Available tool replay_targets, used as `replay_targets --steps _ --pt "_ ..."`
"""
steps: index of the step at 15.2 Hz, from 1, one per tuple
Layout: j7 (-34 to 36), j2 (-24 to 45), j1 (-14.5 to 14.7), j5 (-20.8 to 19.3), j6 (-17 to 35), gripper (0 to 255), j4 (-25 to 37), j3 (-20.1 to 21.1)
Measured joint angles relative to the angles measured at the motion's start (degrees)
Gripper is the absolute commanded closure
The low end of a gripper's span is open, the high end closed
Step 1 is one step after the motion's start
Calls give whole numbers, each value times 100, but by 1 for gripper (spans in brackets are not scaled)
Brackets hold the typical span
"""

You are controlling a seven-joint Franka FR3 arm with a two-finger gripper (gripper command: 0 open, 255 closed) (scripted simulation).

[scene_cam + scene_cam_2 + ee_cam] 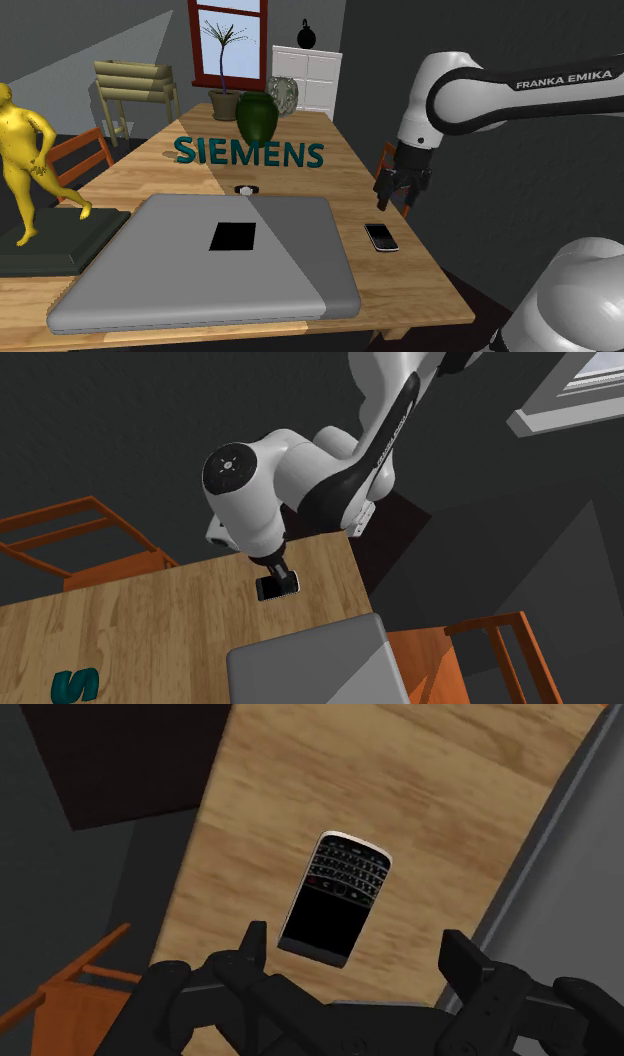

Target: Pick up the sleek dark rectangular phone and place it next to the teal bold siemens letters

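Observation:
A dark rectangular phone [381,237] with a small keypad and a pale rim lies flat on the wooden table [300,185], close to its edge on the shoulder view's right. My black gripper [400,190] hangs above it, open and holding nothing. In the wrist view the phone [335,897] lies just ahead of the gripper [355,954]; the fingers [250,949] stand wide apart and touch nothing. The teal SIEMENS letters [250,152] stand upright mid-table, farther back. In the second exterior view the phone [277,586] sits below the arm, and the end of the teal letters [75,684] shows at the lower left.
A big grey flat slab [210,265] with a black square covers the near table, right beside the phone. A dark green vase [256,117] stands behind the letters, and a small black-and-white object [245,188] lies in front of them. A yellow figure [25,160] stands at the left. Orange chairs [80,542] surround the table.

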Motion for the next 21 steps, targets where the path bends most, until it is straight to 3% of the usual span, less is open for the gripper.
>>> replay_targets --steps 4,6,13,19,20,21 --pt "652 532 -223 128 906 0 -388 274" --pt "797 678 -270 153 1123 0 -453 335" --pt "826 993 -263 232 1770 0 -781 435" --pt "832 1050 -260 240 1848 0 -798 452" --pt "832 1050 -260 240 1848 255 -798 452" --pt "834 1040 -263 234 1843 255 -790 448"
